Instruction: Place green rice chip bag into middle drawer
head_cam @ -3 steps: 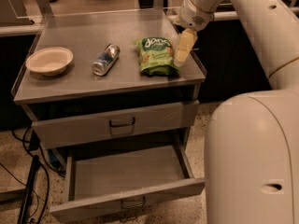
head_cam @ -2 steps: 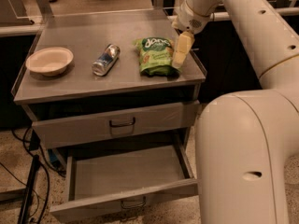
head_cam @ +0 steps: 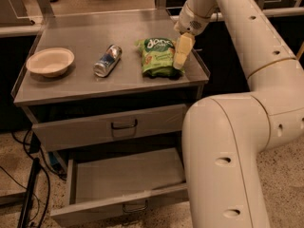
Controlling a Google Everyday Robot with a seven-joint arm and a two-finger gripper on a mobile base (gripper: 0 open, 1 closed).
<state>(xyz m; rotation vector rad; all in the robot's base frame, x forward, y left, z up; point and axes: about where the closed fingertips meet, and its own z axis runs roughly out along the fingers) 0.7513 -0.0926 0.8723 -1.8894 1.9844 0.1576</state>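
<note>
Since the earlier frames the arm's (head_cam: 228, 151) thick white link has swung further left across the view. The gripper (head_cam: 183, 51) has hardly shifted.

- green rice chip bag (head_cam: 159, 56): lies flat on the desk top (head_cam: 85, 82), toward the right edge, close to the front edge. Lettering end points to the back edge. Its right margin is covered by the gripper.
- gripper: hangs over the bag's right side, close to the right edge of the desk. Contact with the bag not resolvable. Whether it is spread or pressed together: cannot tell.
- silver-blue can (head_cam: 108, 61): on its side, left of the bag, apart from it.
- pale bowl (head_cam: 50, 61): upright, near the left edge.
- upper drawer (head_cam: 114, 127): pushed in. Right end hidden by the arm.
- middle drawer (head_cam: 126, 177): pulled out, floor bare. Right end hidden by the arm; handle low on the front, hard to make out.
- dark cables (head_cam: 28, 194) on the floor at left, partly cut off.
</note>
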